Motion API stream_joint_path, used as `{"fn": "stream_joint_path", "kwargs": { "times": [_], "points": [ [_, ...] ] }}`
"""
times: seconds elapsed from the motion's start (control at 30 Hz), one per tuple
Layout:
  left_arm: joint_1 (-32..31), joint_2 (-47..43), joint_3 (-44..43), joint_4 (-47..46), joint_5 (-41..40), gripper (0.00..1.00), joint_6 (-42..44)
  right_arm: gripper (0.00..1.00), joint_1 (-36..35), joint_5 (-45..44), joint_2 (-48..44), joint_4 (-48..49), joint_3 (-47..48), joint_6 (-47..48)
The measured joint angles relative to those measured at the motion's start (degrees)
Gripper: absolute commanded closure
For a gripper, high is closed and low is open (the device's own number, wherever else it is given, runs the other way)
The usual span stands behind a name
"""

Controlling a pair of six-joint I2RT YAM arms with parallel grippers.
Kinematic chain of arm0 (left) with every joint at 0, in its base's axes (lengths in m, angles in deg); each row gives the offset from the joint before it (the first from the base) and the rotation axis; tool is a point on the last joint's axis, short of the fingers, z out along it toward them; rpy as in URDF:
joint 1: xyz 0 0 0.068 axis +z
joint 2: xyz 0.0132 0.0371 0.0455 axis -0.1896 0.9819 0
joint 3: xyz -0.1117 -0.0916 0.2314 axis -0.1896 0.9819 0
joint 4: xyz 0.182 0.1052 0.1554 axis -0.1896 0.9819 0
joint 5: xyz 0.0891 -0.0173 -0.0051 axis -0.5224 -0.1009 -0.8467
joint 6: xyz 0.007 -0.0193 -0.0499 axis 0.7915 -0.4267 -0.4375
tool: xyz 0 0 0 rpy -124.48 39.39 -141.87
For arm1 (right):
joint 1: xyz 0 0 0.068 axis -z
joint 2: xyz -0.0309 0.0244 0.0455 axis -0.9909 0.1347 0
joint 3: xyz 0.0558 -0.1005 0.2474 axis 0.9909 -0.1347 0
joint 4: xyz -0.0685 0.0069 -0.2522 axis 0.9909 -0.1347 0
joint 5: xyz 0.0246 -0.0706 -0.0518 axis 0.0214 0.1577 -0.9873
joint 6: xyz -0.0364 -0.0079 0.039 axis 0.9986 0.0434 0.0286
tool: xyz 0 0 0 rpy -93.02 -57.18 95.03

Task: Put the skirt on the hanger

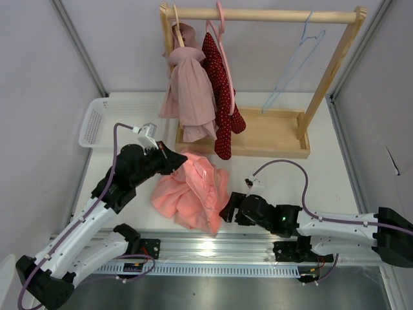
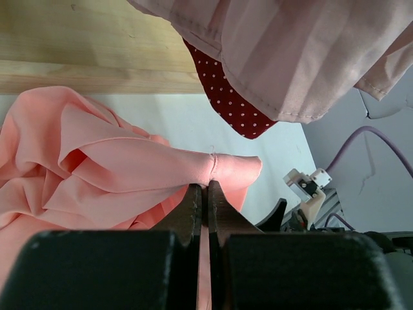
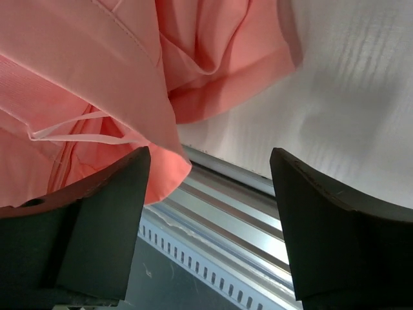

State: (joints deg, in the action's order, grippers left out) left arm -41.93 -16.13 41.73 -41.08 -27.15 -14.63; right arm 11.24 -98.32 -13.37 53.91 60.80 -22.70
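The salmon-coral skirt (image 1: 193, 190) lies crumpled on the white table in front of the rack. My left gripper (image 1: 177, 157) is shut on a fold at the skirt's far edge; the left wrist view shows the fabric (image 2: 97, 155) pinched between the closed fingertips (image 2: 206, 187). My right gripper (image 1: 226, 210) is open at the skirt's near right corner. In the right wrist view the skirt (image 3: 97, 64) hangs over the table's front edge beside the left finger, and nothing sits between the jaws (image 3: 210, 155). The light-blue wire hanger (image 1: 297, 61) hangs bare on the right of the wooden rail.
The wooden rack (image 1: 264, 132) stands at the back. It holds a pale pink garment (image 1: 190, 87), a dark red dotted garment (image 1: 222, 97) and a pink plastic hanger (image 1: 222, 26). A white basket (image 1: 97, 119) sits at the back left. A metal rail (image 3: 258, 213) runs along the table's front edge.
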Motion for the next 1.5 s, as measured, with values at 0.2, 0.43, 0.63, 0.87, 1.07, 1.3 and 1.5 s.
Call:
{"fn": "stream_joint_path", "kwargs": {
  "times": [0.2,0.43,0.63,0.87,1.07,1.3,1.5],
  "points": [
    [0.00,-0.26,1.20,0.00,-0.11,1.00,0.00,0.27,-3.21,-0.44,5.88,7.82,0.00,-2.47],
    [0.00,-0.33,1.88,-0.02,-0.15,1.00,0.00,0.39,-5.53,-0.50,12.37,14.51,-0.72,-5.03],
    [0.00,-1.07,1.88,0.39,-0.44,1.00,0.04,0.48,-5.40,-1.53,12.46,17.66,-3.39,-6.01],
    [0.00,-1.44,1.88,1.05,-0.87,1.00,0.07,0.70,-3.28,-1.53,12.81,23.21,-4.61,-4.63],
    [0.00,-2.05,1.86,2.16,-1.03,1.00,0.52,1.00,-0.66,-0.96,12.39,24.50,-4.52,-2.69],
    [0.00,-1.97,-1.07,4.72,-0.79,1.00,1.31,1.00,6.14,-2.43,-0.76,3.67,5.97,4.79],
    [0.00,-1.88,-4.57,3.96,0.72,1.00,0.98,1.00,20.24,-0.52,-8.63,-11.37,23.71,17.29]
  ]
}}
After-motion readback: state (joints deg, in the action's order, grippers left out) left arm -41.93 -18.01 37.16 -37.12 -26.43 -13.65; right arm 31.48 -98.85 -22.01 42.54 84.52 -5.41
